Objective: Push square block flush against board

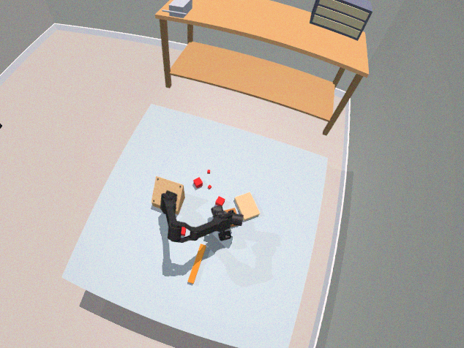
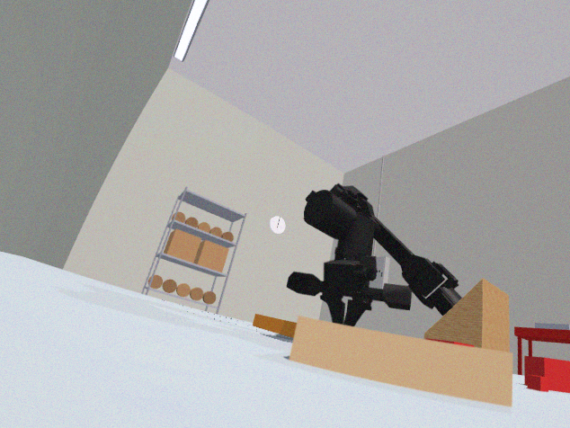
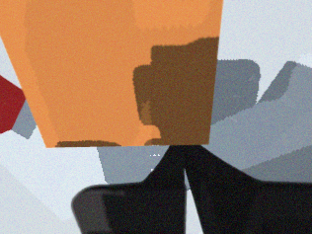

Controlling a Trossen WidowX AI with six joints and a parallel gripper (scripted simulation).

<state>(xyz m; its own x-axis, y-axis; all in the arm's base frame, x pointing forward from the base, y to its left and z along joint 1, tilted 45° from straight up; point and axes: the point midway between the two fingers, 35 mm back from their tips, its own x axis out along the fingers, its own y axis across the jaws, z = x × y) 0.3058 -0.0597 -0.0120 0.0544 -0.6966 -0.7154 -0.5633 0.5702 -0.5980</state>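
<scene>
The square block is orange and lies flat on the pale mat. In the top view it is mostly hidden under my gripper, right beside a tan square slab. In the wrist view my gripper is shut and empty. Its tips sit low at the block's near edge and their shadow falls on the block. In the exterior view the gripper points down behind the tan slab. The board is a long orange strip, apart from the block, nearer the mat's front.
Red cubes lie behind the block; one shows at the left of the wrist view. The arm's wooden base box stands to the left. A wooden table stands beyond the mat.
</scene>
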